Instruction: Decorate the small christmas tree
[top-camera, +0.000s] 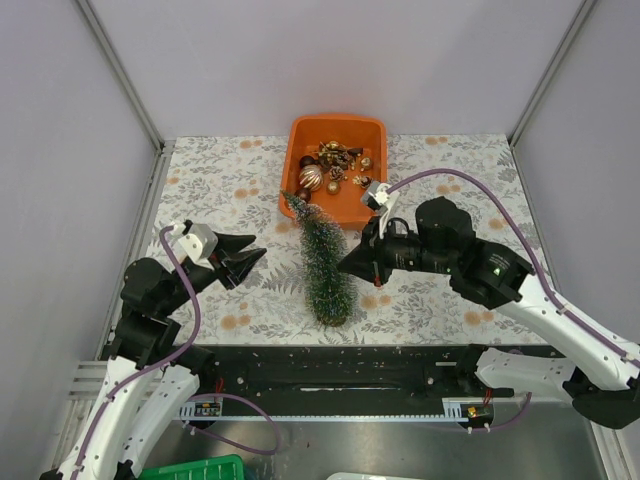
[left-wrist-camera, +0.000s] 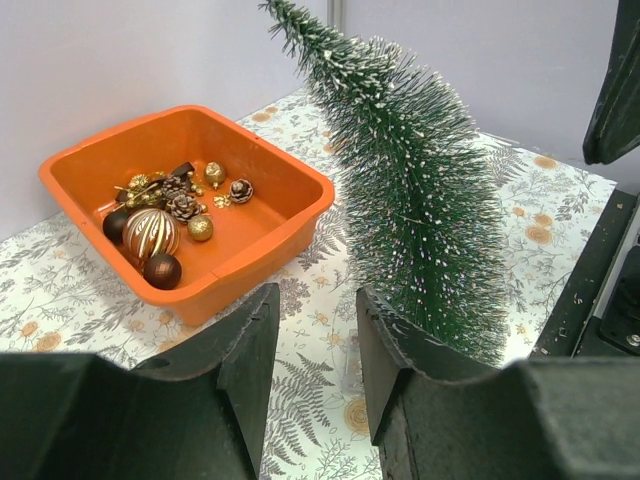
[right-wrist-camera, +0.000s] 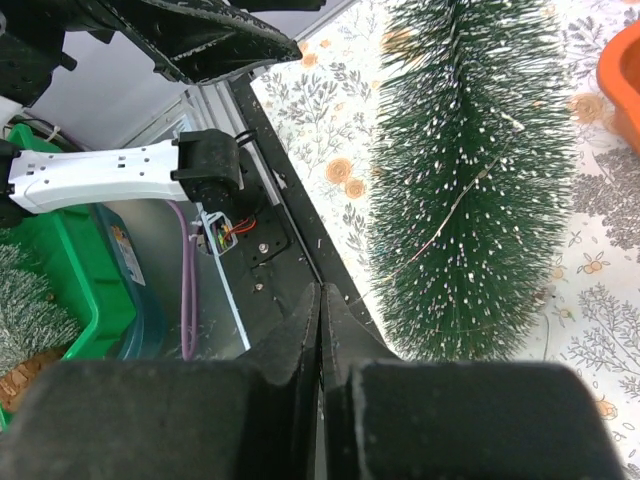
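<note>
Left gripper (top-camera: 256, 260): hovers well above the floral table (top-camera: 215, 190), jaws parted, nothing between them. Small christmas tree (left-wrist-camera: 420, 220): stands just ahead of that gripper, beside the finger (left-wrist-camera: 390, 360) on the right of the wrist view; shows dark green bristles flecked with white and leans its tip toward the orange tray (left-wrist-camera: 255, 262). Tray: lies farther ahead and to the left of the fingers, holds a heap of brown and gold ornaments (left-wrist-camera: 165, 215). Right gripper (right-wrist-camera: 320, 292): points at the lower half of the tree from the opposite side, jaws pressed together, gripping a thin wire that runs to the tree; sits close beside the bristles, cannot tell whether touching. Left of its tips: black table edge, a white arm link (right-wrist-camera: 100, 178), a green bin (right-wrist-camera: 60, 290).
</note>
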